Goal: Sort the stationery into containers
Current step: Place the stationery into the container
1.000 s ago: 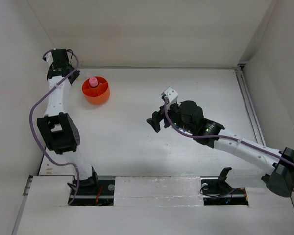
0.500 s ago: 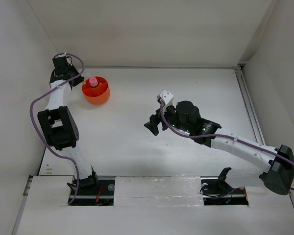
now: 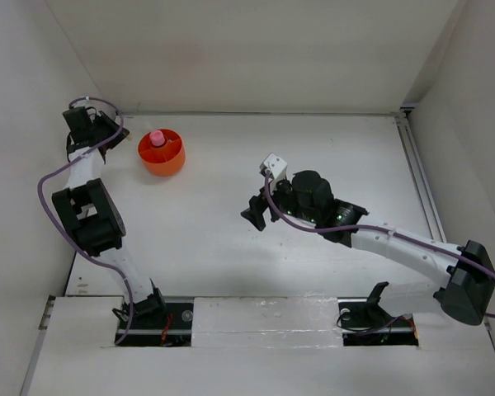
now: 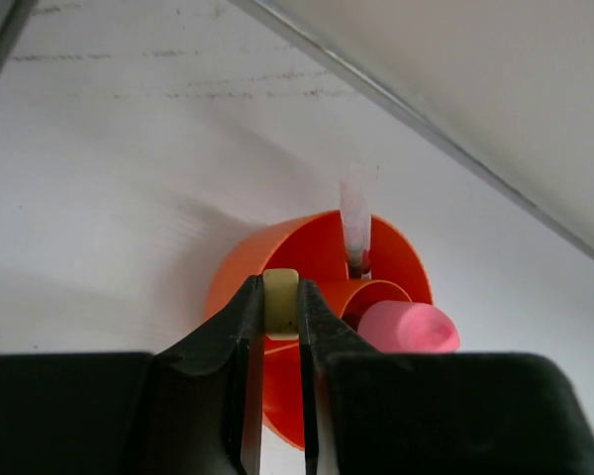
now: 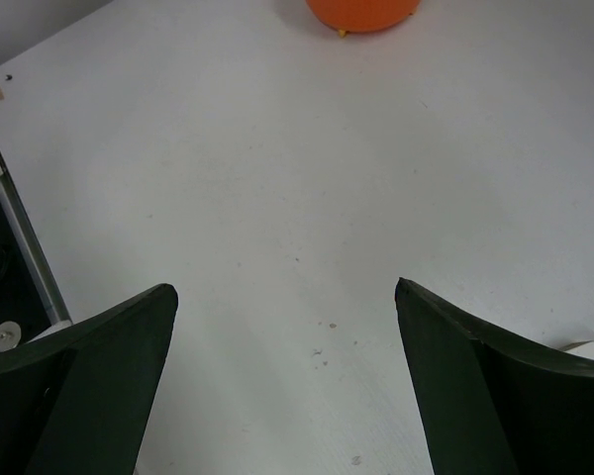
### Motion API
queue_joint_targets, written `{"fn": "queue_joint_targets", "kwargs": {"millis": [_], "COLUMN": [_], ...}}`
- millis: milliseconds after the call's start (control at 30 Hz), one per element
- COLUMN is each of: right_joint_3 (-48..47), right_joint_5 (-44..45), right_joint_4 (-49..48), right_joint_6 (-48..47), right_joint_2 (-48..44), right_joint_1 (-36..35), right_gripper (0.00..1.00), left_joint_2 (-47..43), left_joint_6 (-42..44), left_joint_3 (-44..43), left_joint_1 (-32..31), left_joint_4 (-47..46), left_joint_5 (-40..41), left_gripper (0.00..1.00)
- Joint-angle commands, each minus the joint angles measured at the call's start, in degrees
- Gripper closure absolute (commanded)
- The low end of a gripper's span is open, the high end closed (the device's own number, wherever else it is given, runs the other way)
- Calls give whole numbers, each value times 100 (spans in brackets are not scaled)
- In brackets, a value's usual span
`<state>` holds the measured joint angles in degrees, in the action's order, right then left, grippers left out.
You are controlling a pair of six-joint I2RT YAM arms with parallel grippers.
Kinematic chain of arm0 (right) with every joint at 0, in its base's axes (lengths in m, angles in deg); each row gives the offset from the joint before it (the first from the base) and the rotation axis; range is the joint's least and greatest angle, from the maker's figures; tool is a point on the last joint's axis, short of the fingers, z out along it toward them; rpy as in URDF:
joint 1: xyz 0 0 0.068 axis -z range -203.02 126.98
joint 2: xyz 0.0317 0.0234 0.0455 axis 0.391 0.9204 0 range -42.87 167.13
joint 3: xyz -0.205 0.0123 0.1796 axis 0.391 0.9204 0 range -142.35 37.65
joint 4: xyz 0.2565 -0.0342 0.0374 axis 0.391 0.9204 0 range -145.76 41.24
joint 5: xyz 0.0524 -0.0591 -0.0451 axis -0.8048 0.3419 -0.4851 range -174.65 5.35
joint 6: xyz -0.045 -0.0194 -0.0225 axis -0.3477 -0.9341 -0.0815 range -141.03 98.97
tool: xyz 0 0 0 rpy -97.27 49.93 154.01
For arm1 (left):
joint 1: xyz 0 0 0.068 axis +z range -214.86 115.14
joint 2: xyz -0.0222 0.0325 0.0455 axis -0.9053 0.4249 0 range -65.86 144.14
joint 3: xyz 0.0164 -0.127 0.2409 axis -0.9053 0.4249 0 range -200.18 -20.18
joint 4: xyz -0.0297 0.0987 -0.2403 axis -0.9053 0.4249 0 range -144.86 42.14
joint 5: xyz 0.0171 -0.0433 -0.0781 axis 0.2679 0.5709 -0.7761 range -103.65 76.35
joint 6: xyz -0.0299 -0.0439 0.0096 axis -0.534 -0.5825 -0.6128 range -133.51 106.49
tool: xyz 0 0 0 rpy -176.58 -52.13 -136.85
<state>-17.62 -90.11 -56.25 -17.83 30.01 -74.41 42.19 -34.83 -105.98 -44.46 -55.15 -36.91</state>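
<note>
The left arm swings back from the tub's edge toward the left wall, while the right arm creeps a little further left over the bare counter. The right claw is spread wide with nothing in it. The left claw is clenched on a small pale block, so by my reckoning that piece hasn't gone in yet and the drop is still to come. The tub sits at the far left of the counter, just ahead of the left claw: round, shallow, bright orange, curved dividers inside. A pink cap pokes up near its middle, and a clear tube stands upright behind it.
</note>
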Motion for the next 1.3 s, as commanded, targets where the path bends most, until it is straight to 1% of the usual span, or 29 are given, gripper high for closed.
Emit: {"fn": "queue_joint_targets", "kwargs": {"millis": [0, 233, 433, 533, 700, 933, 1267], "right_joint_3": [-19, -19, -19, -19, -19, 95, 95], "right_joint_5": [-123, -123, -123, -123, -123, -123, -123], "right_joint_4": [-276, -276, -276, -276, -276, -329, -329], "right_joint_6": [-126, -127, -127, -179, -180, -180, -180], "right_joint_2": [68, 183, 183, 130, 77, -55, -108], "right_joint_1": [-37, -37, -37, -37, -37, -37, -37], "right_gripper": [3, 3, 3, 3, 3, 3, 3], "left_joint_2": [-170, 14, 409, 463, 515, 638, 823], "left_joint_6": [-294, -408, -303, -302, -302, -302, -188], "left_joint_3": [90, -139, -489, -490, -438, -385, -438], "left_joint_1": [244, 245, 245, 245, 131, 131, 78], "left_joint_4": [-691, -691, -621, -620, -621, -569, -401], "left_joint_5": [-696, -969, -1391, -1584, -1470, -1470, -1207], "left_gripper": [100, 100, 100, 100, 100, 100, 100]}}
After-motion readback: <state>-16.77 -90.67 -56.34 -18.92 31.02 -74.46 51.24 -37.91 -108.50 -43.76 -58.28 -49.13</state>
